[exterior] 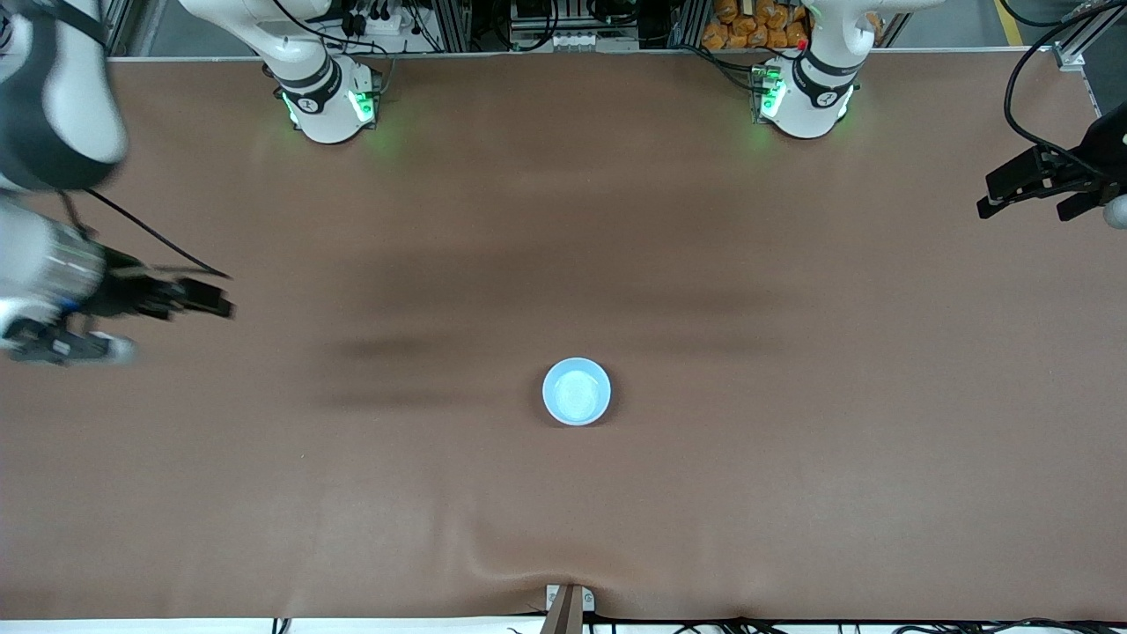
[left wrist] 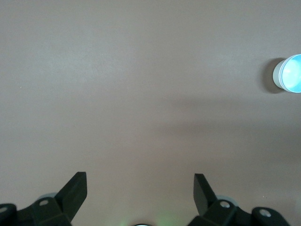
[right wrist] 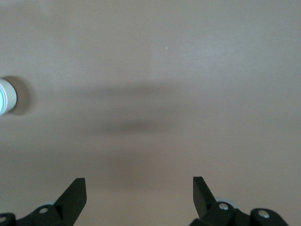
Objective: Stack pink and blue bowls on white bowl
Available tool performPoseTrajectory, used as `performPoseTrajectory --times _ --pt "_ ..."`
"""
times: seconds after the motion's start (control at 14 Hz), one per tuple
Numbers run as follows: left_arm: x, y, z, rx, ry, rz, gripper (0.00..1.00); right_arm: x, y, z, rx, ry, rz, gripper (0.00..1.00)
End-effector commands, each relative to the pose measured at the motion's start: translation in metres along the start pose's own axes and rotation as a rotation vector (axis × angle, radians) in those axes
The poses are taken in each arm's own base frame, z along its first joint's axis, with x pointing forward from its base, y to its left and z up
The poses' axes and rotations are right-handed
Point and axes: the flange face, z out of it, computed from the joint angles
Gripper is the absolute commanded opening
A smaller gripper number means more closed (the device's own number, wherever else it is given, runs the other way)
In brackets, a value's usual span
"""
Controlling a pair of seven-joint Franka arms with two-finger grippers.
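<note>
A light blue bowl (exterior: 577,392) sits near the middle of the brown table, somewhat toward the front camera. In both wrist views a white wall shows under its rim, so the blue bowl (left wrist: 292,73) rests in the white bowl (left wrist: 278,76), and the same stack (right wrist: 4,96) appears there too. The pink bowl is hidden. My left gripper (exterior: 986,199) hangs open and empty over the left arm's end of the table, its jaws wide apart (left wrist: 140,177). My right gripper (exterior: 220,299) is open and empty over the right arm's end (right wrist: 138,181). Both are well away from the bowls.
The arm bases (exterior: 330,101) (exterior: 806,97) stand along the table's back edge. A small bracket (exterior: 568,603) sits at the front edge, where the brown cover (exterior: 493,546) is wrinkled. Cables trail from both wrists.
</note>
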Motion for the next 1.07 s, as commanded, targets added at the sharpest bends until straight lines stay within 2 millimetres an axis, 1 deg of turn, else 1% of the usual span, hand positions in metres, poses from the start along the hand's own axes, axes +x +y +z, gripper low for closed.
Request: performPoseTrajectory --times 0.0,0.14,0.29,0.43,0.57,0.71,0.86,1.0 --pt "0.002 0.003 -0.005 0.027 0.010 -0.005 1.00 -0.037 0.021 -0.035 -0.015 0.014 -0.035 1.00" --pt "0.002 0.005 -0.003 0.025 0.007 0.000 1.00 -0.056 0.022 -0.062 -0.028 0.008 -0.044 1.00" --pt "0.002 0.006 -0.003 0.024 0.007 0.000 1.00 -0.068 0.019 -0.084 -0.096 0.015 -0.052 1.00" --pt "0.002 0.006 -0.004 0.025 0.008 0.001 1.00 -0.072 0.023 -0.087 -0.101 0.012 -0.047 1.00" --pt "0.003 0.007 -0.003 0.025 0.007 0.003 1.00 -0.073 0.033 -0.089 -0.099 0.012 -0.029 1.00" --pt "0.003 0.006 -0.003 0.025 0.005 0.001 1.00 -0.073 0.034 -0.090 -0.103 0.015 -0.025 1.00" --pt "0.003 0.007 -0.003 0.024 0.007 0.003 1.00 -0.075 0.035 -0.097 -0.104 0.017 -0.020 1.00" --pt "0.003 0.007 -0.002 0.024 0.005 0.004 1.00 -0.076 0.036 -0.100 -0.109 0.016 -0.012 1.00"
